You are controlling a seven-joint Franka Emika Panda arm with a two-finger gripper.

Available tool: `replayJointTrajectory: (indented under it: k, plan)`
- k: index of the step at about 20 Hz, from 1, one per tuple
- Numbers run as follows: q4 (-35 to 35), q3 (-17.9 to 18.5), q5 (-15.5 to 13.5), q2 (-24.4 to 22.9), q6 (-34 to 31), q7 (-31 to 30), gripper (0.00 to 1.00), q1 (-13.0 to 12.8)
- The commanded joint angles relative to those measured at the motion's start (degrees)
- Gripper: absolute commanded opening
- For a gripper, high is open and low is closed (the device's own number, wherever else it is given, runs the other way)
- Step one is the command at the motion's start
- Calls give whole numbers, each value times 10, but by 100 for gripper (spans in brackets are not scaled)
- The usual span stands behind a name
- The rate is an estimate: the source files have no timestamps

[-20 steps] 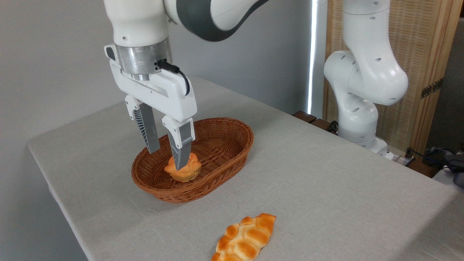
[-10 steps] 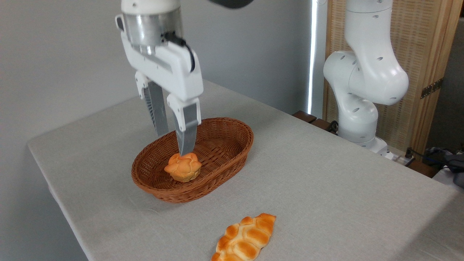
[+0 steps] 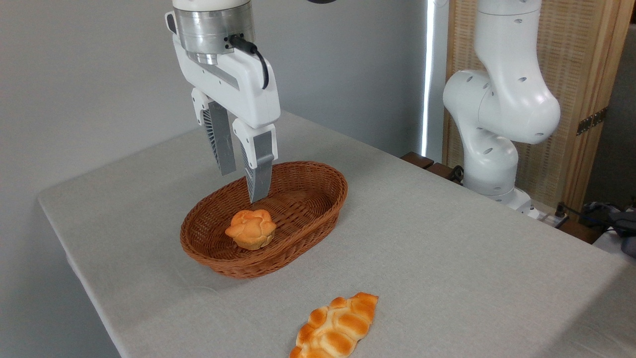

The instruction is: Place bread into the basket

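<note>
Grey cloth covers the worktop (image 3: 447,258), set against a plain grey wall. Item 1, bread (image 3: 251,228): small round orange-golden bun with a lumpy, flower-like top, resting upright on the floor of the basket, toward its near-left end, free of any grip. Item 2, basket (image 3: 318,209): oval, shallow, woven reddish-brown wicker, standing on the worktop left of centre, long axis running from near-left to far-right; the bun is its only content. Item 3, tool (image 3: 243,180): white housing with 2 grey ribbed fingers (image 3: 259,169) pointing down, suspended above the basket and above the bun, clear of both; the fingers stand parted with a visible gap and hold nothing. A black cable loops from the metal wrist ring onto the housing. Item 4, braided loaf (image 3: 338,327): longer, leaf-shaped, golden with browned ridges, lying flat on the worktop near the front edge, well apart from the basket. Item 5, arm base (image 3: 497,124): white jointed column rising at the far right side of the worktop. Background at right: wooden-framed screen (image 3: 571,64) with woven panels, a bright vertical strip of light beside it, and dark cables low at the right edge.
</note>
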Motion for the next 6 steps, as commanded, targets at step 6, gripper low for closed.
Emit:
replayJointTrajectory:
  k: [6]
  plan:
    - [-19,-32,-5,-14,-8,-4,100,29]
